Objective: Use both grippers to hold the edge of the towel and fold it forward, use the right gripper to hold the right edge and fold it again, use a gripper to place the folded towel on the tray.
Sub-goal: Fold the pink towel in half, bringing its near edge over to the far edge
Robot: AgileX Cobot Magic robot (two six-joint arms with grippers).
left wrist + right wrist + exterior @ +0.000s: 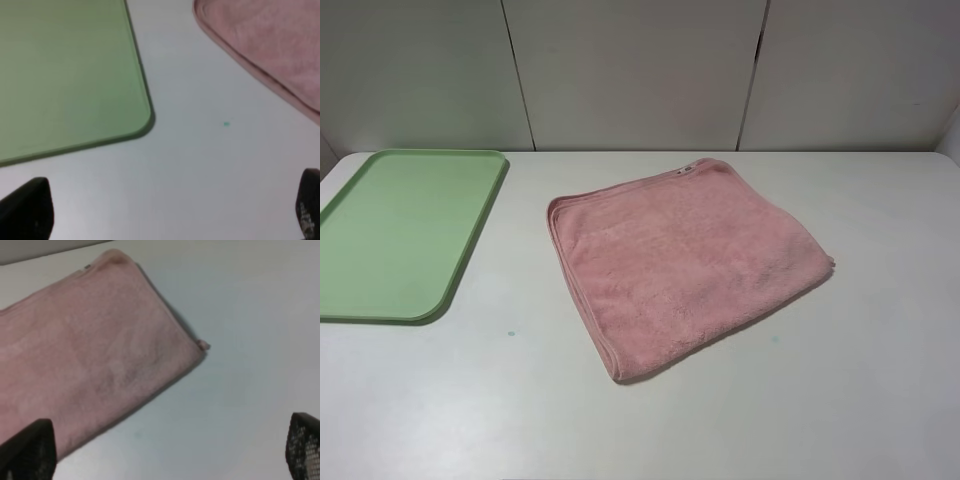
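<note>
The pink towel [682,260] lies flat in the middle of the white table, turned a little askew. Its hem [582,300] shows stacked layers along the left side, and a small white tag [682,170] sits at the far edge. The light-green tray [405,232] lies at the far left with nothing on it. No arm shows in the exterior high view. My left gripper [170,212] hangs open over bare table between the tray's corner [142,125] and the towel [270,45]. My right gripper [167,450] is open too, beside the towel [95,355] near its right corner.
Grey wall panels [640,70] close off the back of the table [640,420]. A tiny green speck [510,333] marks the tabletop between tray and towel. Bare table runs in front of the towel and to its right.
</note>
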